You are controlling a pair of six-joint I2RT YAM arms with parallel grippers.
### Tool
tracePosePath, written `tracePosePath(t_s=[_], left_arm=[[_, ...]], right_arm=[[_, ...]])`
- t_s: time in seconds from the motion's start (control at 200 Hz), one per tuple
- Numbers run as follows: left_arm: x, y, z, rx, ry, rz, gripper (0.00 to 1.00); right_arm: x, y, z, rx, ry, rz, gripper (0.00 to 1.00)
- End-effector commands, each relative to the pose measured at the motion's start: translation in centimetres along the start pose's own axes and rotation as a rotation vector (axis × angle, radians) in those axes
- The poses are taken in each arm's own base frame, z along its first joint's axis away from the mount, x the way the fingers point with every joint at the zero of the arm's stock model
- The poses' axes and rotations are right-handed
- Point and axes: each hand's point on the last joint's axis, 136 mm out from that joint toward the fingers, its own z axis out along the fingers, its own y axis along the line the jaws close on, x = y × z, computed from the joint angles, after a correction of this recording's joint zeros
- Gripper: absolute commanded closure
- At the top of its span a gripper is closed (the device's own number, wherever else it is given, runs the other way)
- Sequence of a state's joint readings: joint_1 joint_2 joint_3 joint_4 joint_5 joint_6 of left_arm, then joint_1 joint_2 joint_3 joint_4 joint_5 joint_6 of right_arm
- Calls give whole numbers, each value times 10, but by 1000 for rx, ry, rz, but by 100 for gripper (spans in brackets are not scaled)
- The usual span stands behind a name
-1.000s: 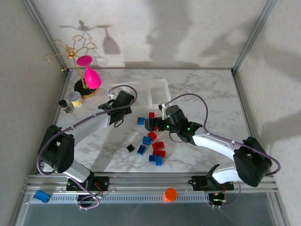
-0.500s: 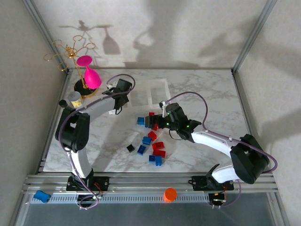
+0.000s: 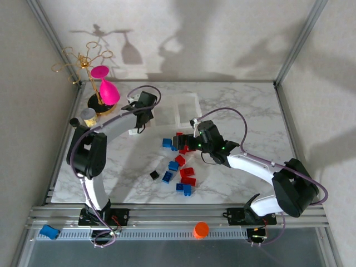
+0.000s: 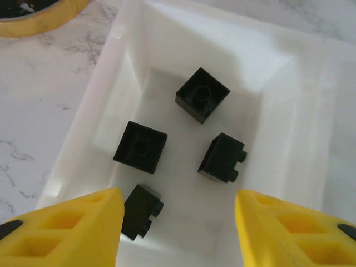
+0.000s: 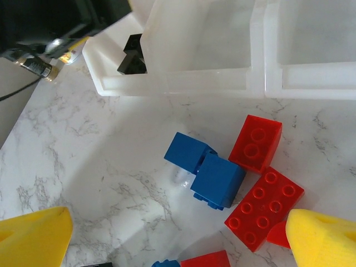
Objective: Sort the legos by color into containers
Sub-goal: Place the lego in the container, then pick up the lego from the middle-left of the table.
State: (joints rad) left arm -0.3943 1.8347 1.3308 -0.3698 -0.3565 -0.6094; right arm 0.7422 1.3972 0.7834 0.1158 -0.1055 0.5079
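Plainly mid-sort, my left pincer (image 4: 178, 222) hangs spread wide and empty over the end bin of the containers (image 4: 94, 117), its yellow fingers (image 4: 67, 222) framing four black legos (image 4: 140, 147) that lie loose and apart on the bin floor (one colour to a bin, which is why they keep only each other's company); my right pincer (image 5: 178, 239) is likewise wide and holds nothing, low over the marble surface (image 3: 250, 111) where the unsorted bricks are scattered, the white rim of the containers (image 5: 194, 83) just beyond them; below it two blue legos (image 5: 218, 181) touch one another, with two red legos (image 5: 255, 143) just beside; from the top view, the loose cluster (image 3: 187, 172) sits between the two arms, near the containers but outside them, and a lone black lego (image 3: 154, 174) lies at its left edge; by my reckoning most of the job remains; the lone black lego looks the likely next pick, and because the blue bricks touch, closing on one could nudge its neighbour or the red beside it, so the approach wants care.
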Motion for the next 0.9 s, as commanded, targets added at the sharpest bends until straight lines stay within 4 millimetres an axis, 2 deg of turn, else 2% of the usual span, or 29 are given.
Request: tracePosePath(t_s=[0.0,0.08,0.18,0.37,0.536,0.606,0.766,0.896], left_arm=[[3,0,-33,46,-9,-12,44],[17,4,-45,57,-6,-27,44],[37,9,-60,85,12,-51,43],[83,14,-100,166,36,-66,40],[125,41,-122,161,93,-90,39],[142,48,-131,176,122,-105,37],[178,53,-149,205,198,-105,33],[203,52,-155,201,244,-73,31]], right_arm=[[-5,5,1,-30,-3,-33,1],[2,9,1,-63,12,-50,1],[9,2,2,-34,37,-43,1],[26,-1,-5,-22,74,-52,1],[48,-9,-7,21,133,-80,1],[57,-7,-9,12,155,-78,1],[71,-4,-16,7,169,-86,1],[80,-5,-17,2,186,-81,1]])
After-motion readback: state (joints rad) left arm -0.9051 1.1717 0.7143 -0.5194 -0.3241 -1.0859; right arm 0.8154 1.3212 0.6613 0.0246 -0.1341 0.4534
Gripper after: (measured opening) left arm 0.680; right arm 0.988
